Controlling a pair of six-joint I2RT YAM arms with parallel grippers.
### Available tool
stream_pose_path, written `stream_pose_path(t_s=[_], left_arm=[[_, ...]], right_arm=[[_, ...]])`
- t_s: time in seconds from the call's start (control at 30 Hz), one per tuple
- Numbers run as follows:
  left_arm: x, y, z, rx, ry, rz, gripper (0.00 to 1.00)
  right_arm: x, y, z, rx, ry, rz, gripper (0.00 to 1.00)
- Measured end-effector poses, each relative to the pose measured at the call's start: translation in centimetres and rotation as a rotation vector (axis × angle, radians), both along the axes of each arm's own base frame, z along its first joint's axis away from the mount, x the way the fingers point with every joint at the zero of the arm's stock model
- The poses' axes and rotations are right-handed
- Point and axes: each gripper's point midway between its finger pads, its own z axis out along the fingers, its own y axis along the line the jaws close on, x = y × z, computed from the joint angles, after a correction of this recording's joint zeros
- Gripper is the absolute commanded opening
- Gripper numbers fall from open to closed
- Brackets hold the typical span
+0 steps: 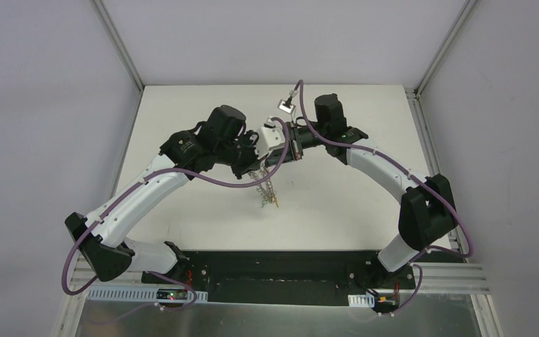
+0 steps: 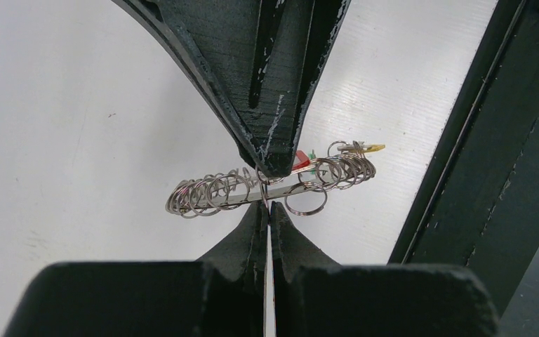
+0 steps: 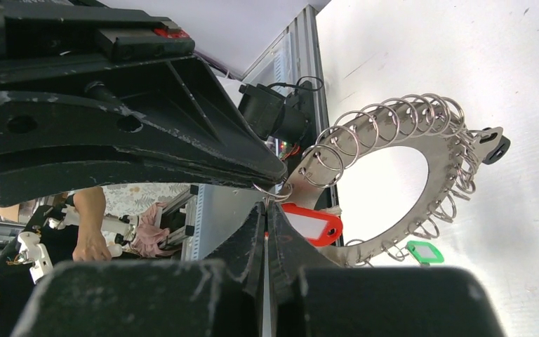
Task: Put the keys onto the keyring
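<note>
Our left pincer and right pincer meet tip to tip, both clenched on one rim loop of the keyring, which hangs below them over the middle of the surface.

Left pincer and right pincer meet; the keyring dangles between them — over the table.

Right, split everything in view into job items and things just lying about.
Job: keyring, red key, green key, black key, left hand, right hand (both pinching it).
Just there: table, purple cables, frame rail.
</note>
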Motion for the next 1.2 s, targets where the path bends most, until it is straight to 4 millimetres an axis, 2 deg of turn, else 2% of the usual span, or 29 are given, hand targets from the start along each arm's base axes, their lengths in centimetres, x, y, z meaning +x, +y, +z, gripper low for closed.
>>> stream_pose_path(t_s=[0.77, 1.2], left_arm=[[-1.2, -0.2, -0.4, 0.006, 0.039, -0.031, 0.00], [-0.7, 0.2, -0.5, 0.023, 0.022, -0.006, 0.00]], right_arm=[[-0.3, 0.0, 1.2, 0.052, -0.015, 0.031, 0.00], [-0.8, -0.5, -0.5, 0.015, -0.022, 0.049, 0.00]])
